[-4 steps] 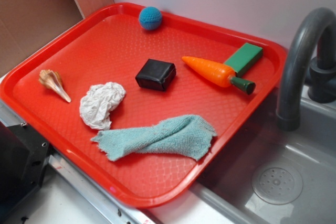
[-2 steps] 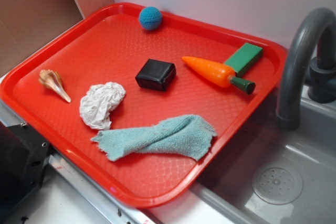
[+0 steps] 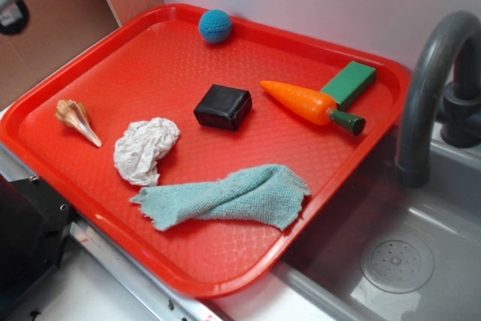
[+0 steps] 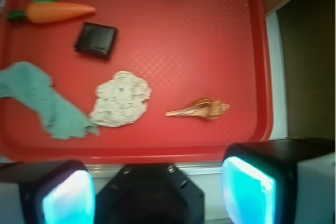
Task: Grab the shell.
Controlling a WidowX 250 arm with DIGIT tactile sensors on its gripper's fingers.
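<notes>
The shell (image 3: 75, 118) is small, tan and cream, and lies near the left edge of the red tray (image 3: 173, 73), with its pale point towards the front. In the wrist view the shell (image 4: 202, 109) lies on the tray (image 4: 210, 40), well ahead of my gripper (image 4: 157, 190) and a little to the right. My fingers (image 4: 247, 190) stand wide apart with nothing between them, back over the tray's near edge. In the exterior view only a bit of my arm (image 3: 11, 1) shows, at the top left corner.
A crumpled white paper wad (image 3: 144, 149) lies just right of the shell. A teal cloth (image 3: 225, 197), a black block (image 3: 223, 106), a carrot (image 3: 308, 103), a green block (image 3: 348, 83) and a blue ball (image 3: 215, 25) also lie on the tray. A sink with a grey faucet (image 3: 428, 88) is at the right.
A part of my arm has come into the exterior view at the top left corner. Nothing on the tray has moved.
</notes>
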